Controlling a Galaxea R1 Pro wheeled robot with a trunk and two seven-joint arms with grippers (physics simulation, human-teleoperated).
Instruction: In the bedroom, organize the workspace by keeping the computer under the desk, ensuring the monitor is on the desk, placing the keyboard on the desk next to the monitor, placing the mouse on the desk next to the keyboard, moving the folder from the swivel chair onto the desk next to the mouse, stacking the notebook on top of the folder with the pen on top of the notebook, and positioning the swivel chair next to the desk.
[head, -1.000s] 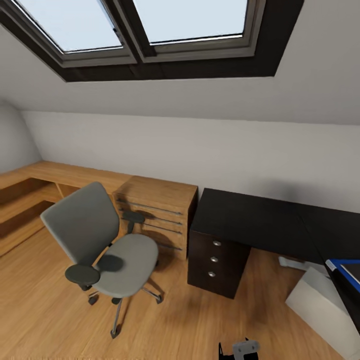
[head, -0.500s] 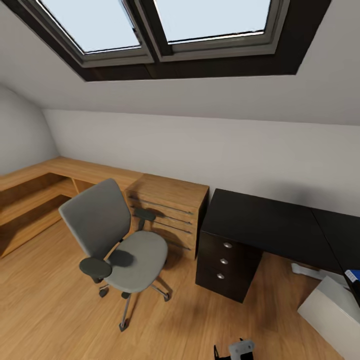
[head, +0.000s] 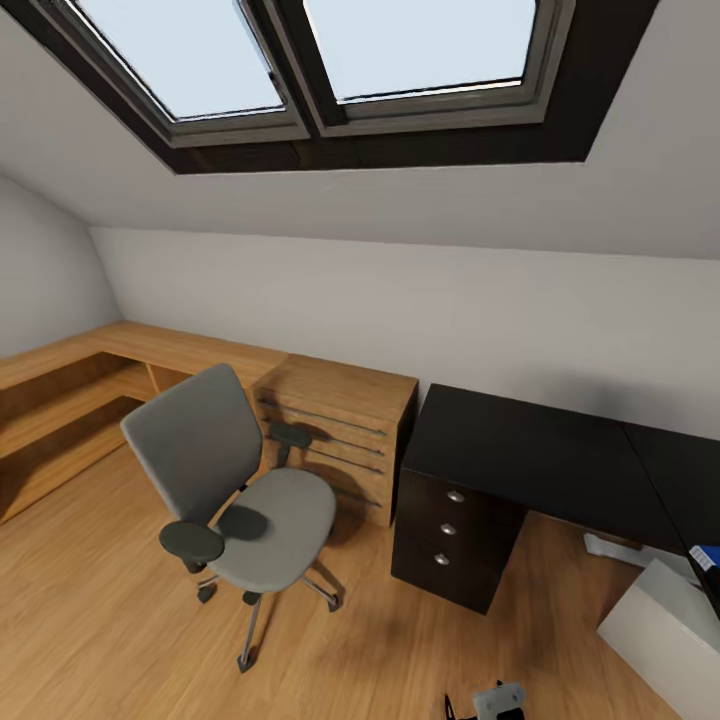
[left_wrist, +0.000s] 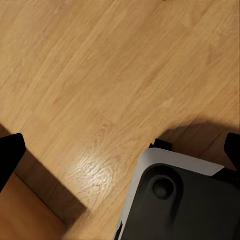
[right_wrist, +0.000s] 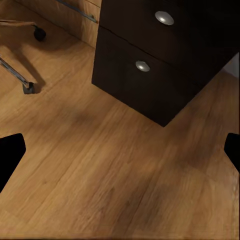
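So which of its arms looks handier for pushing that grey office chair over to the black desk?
Probably the left. The swivel chair stands left of the desk, on the left arm's side. Neither arm is close, though: the right wrist camera shows the chair's wheels and the desk's drawers, the left mostly floor.

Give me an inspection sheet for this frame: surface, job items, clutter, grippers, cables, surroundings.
Surface: desk top glossy black, the stretch above its drawer unit bare.
Job's things: swivel chair stands on the floor, apart from the desk, nothing on its seat. Folder, a blue corner at the frame's right edge, on the desk. Computer on the floor below that desk end.
Clutter: nothing seen.
Grippers: left open, fingertips wide apart over wood floor; right open, fingertips apart, facing the drawer unit.
Cables: nothing seen.
Surroundings: wooden drawer chest between chair and desk, skylights overhead.
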